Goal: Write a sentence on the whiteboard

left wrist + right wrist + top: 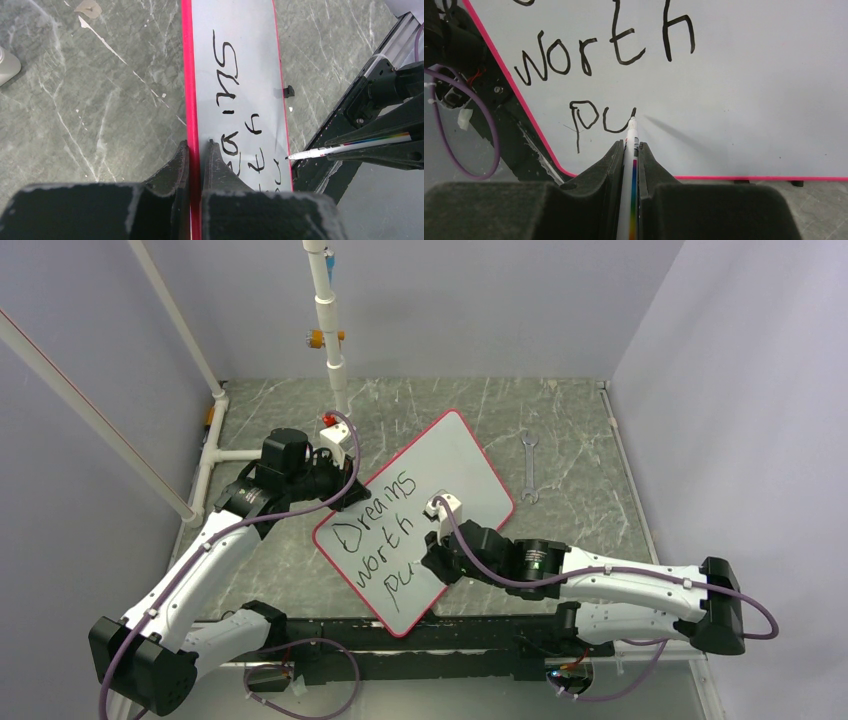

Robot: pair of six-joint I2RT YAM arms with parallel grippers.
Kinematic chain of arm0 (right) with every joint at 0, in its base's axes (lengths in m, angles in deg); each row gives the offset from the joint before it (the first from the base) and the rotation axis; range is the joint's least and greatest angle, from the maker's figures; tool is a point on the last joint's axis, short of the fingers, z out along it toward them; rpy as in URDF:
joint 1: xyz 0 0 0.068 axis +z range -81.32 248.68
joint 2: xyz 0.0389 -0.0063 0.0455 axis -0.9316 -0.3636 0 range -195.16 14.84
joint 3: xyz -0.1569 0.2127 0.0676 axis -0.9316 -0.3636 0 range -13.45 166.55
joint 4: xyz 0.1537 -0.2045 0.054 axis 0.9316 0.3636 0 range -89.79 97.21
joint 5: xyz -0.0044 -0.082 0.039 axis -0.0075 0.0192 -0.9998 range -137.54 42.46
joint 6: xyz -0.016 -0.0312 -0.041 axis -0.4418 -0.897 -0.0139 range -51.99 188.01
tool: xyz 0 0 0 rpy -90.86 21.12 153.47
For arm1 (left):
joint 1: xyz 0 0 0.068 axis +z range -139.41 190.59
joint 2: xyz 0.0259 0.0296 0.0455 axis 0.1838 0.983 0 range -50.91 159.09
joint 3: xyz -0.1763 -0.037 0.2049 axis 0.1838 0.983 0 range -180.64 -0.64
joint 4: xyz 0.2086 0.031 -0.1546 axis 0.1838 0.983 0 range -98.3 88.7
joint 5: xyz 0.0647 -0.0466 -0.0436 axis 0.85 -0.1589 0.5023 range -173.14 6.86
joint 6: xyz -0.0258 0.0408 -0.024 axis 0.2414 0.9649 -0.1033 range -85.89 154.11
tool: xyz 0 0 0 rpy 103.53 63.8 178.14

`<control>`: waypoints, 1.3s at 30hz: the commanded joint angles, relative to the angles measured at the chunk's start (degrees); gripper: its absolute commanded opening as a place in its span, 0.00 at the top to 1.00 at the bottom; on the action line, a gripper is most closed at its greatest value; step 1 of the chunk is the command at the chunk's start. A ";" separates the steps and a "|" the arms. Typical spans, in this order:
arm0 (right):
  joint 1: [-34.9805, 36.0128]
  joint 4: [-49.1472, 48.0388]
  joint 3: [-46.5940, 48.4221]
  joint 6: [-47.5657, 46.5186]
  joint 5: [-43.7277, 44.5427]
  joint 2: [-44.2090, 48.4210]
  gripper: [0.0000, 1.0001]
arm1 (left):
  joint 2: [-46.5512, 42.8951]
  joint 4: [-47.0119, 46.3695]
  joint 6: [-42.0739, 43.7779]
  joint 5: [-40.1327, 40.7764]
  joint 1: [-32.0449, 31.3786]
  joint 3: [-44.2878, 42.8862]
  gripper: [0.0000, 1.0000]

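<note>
Grey marbled surface (pixel 580 430). Whiteboard (pixel 455 465) with red rim sits diagonally mid-surface, between the two arms. Sentence (pixel 385 530) in black on its near half: "Dreams", "worth", "pu", three lines, last word unfinished. Left gripper (pixel 199 145) at the board's left edge, jaws clenched on the red rim, one finger on each side. Right gripper (pixel 630 145) over the board's near end, jaws grasping a white marker (pixel 631 131), tip touching the board at the end of "u". Wrench (pixel 528 468) lies on the surface right of the board, apart from it.
</note>
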 commanded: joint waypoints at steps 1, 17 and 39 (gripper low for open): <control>-0.37 -1.96 2.22 -0.52 2.70 -0.11 1.00 | -0.31 -0.41 5.22 3.31 -0.77 0.31 1.00; -1.60 -2.80 4.06 -0.55 4.18 -4.33 1.00 | -1.36 -0.34 5.30 3.49 -1.07 0.46 1.00; -1.65 -1.81 -1.34 2.04 2.45 -0.79 1.00 | -1.19 -0.23 5.21 4.02 -1.29 0.49 1.00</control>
